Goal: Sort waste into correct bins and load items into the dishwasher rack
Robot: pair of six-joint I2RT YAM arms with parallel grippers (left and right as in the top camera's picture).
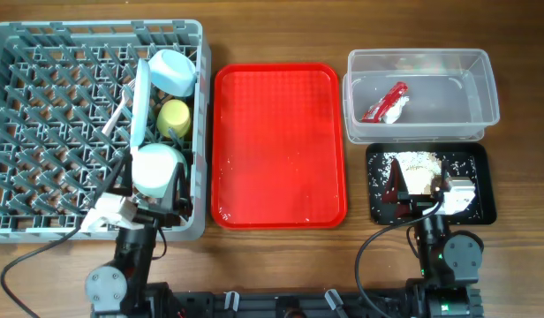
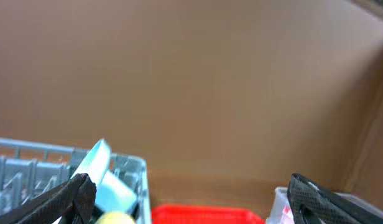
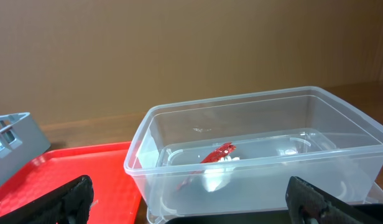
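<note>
Tray point(image 1: 279, 132), red, lies between dishwasher rack point(image 1: 42, 132) and clear tub point(image 1: 449, 99).

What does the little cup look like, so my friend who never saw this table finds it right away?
In the overhead view, find the big grey dishwasher rack on the left. Along its right side dishes stand in a row; the cup sits between a far bowl and a near bowl, both pale. It is the only yellow thing there.

The overhead camera is looking straight down on the bench point(image 1: 281, 26). Both wrist cameras are facing forward, low and close, sharing the red tray point(image 3: 73, 168) and clear tub point(image 3: 235, 99).
</note>
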